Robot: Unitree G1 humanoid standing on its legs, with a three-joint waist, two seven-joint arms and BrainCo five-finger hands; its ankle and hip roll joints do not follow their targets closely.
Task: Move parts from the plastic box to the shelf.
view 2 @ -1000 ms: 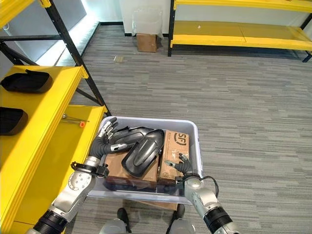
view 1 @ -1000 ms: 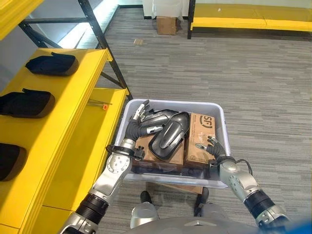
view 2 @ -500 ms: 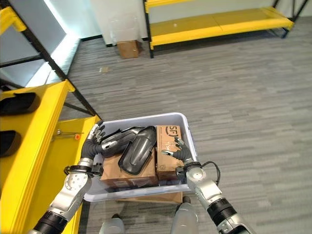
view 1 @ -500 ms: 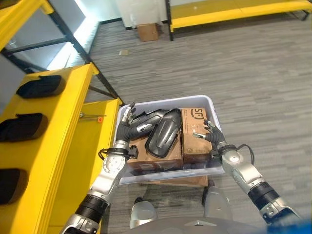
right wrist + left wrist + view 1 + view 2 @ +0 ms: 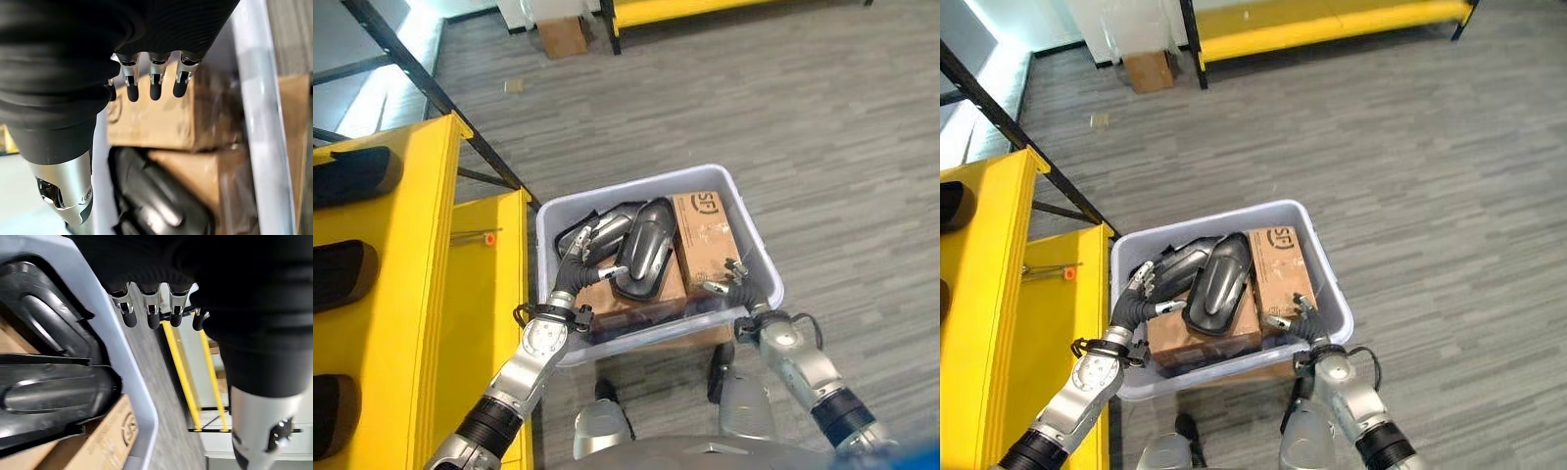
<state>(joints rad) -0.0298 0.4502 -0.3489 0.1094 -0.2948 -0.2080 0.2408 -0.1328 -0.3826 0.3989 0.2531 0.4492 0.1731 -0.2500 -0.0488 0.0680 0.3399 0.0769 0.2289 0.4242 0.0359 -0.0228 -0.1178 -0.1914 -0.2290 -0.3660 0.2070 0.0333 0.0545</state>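
Both robot hands are held with fingers relaxed inside the box (image 5: 759, 257). The left robot hand (image 5: 579, 257) is over a black part (image 5: 644, 259); the right robot hand (image 5: 732, 284) is beside a carton (image 5: 705, 227).

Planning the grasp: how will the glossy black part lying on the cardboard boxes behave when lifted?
The black part looks like rigid moulded plastic, so probably stiff and light. Its smooth, rounded shell may slip between fingers. It lies unsecured on the cardboard boxes, so a push likely slides it.

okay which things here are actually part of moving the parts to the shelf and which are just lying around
Part of the job:
plastic box
black parts inside it
yellow shelf, with black parts already on it
left hand, open over the box
right hand, open at the box's near corner

Just lying about:
cardboard box on the floor
far yellow shelf
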